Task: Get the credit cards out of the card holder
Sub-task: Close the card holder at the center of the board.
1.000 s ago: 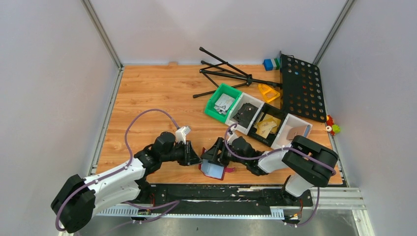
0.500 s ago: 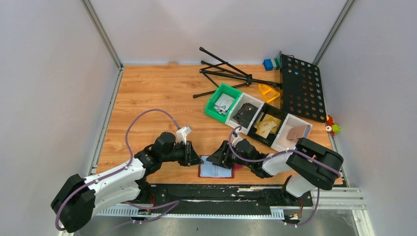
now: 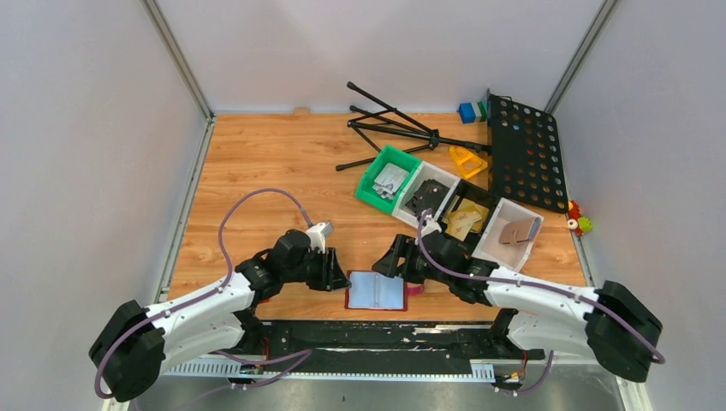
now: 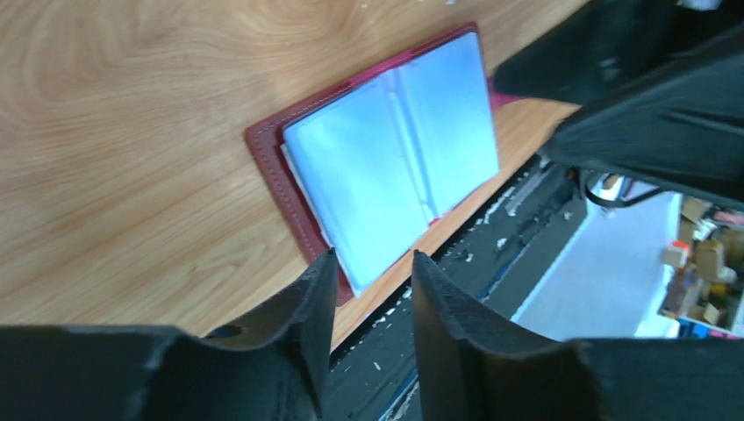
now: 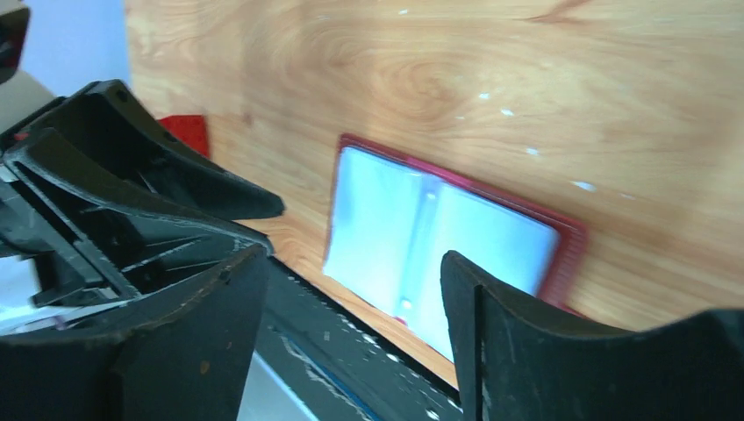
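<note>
Wood-grain table carries the whole job. Its near edge, where a black base strip runs, lies close behind both sets of fingers.

I find the left gripper with its fingers apart and nothing between them, held low over the board. The right gripper faces it with fingers spread wider, likewise empty.

The card holder lies open and flat, pockets up. It sits just beyond the left fingertips and under the gap of the right ones, touching neither as far as I can see. Its inner pockets glare pale and glossy in both wrist views, so I cannot tell whether cards sit in them or where a card edge stands proud. The snap tab sticks out on the side away from the left fingers.

Hazards I judge from here:
- **Collision:** the two grippers are near one another over one small object, and a simultaneous approach could knock the fingers together.
- **Loss over the edge:** a sideways or rearward nudge from either finger could slide the holder off the wood onto the strip.
- **Whole-holder lift:** a pinch that catches pocket and card together would raise everything unless the other fingers pin the cover.
- **Slip:** the glossy pocket face may let a fingertip skate.
</note>
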